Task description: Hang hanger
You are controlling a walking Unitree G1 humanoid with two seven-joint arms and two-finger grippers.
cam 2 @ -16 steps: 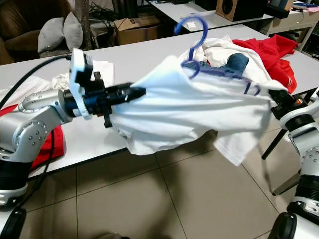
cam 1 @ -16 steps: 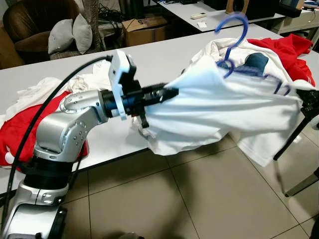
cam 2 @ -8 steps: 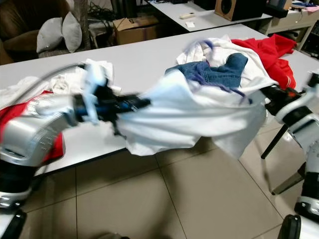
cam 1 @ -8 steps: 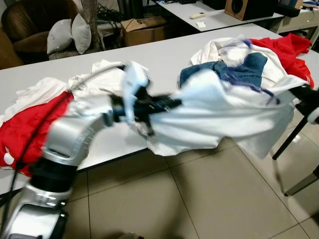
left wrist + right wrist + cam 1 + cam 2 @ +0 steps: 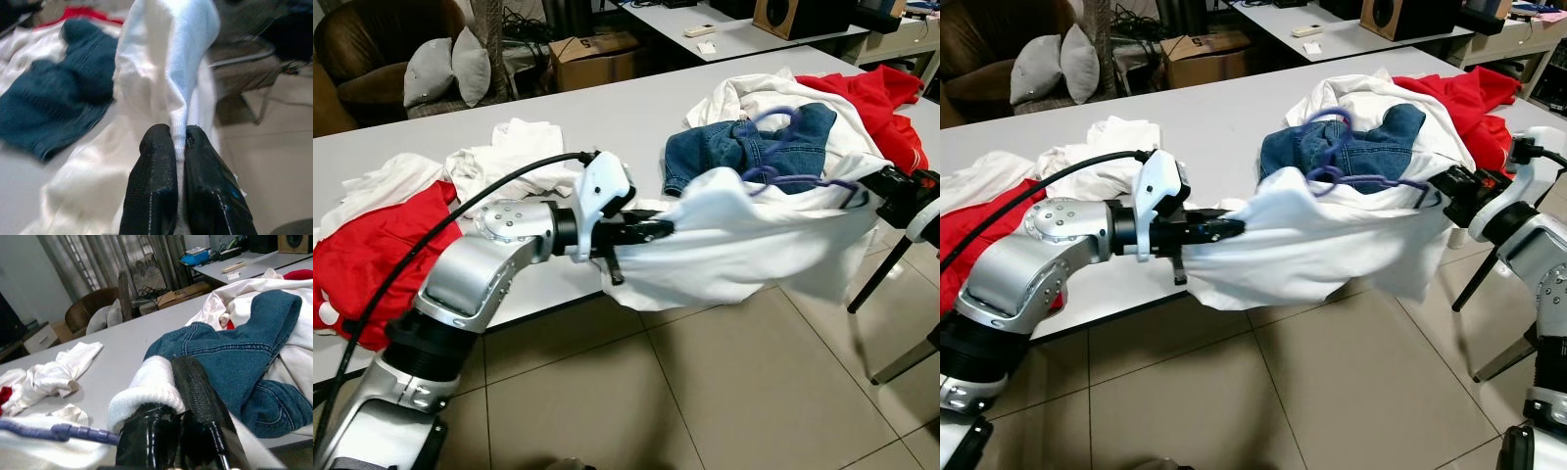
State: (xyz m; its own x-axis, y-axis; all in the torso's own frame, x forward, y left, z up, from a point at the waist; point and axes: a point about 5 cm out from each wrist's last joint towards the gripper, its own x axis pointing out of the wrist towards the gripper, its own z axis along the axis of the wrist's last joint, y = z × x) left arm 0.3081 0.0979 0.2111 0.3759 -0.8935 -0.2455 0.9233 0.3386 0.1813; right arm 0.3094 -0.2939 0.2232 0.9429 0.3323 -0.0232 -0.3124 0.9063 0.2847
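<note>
The grey worktop (image 5: 607, 108) runs across the scene, with red and white clothes heaped at its left end and a pile of white, red and blue denim jeans (image 5: 1356, 147) at its right end. Stretched in front of its near edge, over the tiled floor (image 5: 705, 392), is the white shirt (image 5: 1312, 240), held at both ends.

A second ago the shirt was pulled taut and raised, with the blue hanger (image 5: 1351, 176) standing high above it, hook up. Now the left arm has come down: the garment sags closer to the worktop edge, and the hanger has tipped over so that its hook lies against the jeans. It looks threaded through the collar, but how well it is seated I cannot tell. My reading is that the shirt is on the hanger yet nowhere near hung, and no rail is in sight.

The left end effector (image 5: 1219, 230) has its 2 fingers pressed together on a bunched fold of the shirt's edge; the left wrist view confirms cloth squeezed between them. The right end effector (image 5: 1449, 191) pinches the ribbed white edge at the other end, beside the hanger's arm.

Open room lies over the floor in front. A dark chair leg (image 5: 876, 284) stands close under the right arm, and the hook could snag the denim.
</note>
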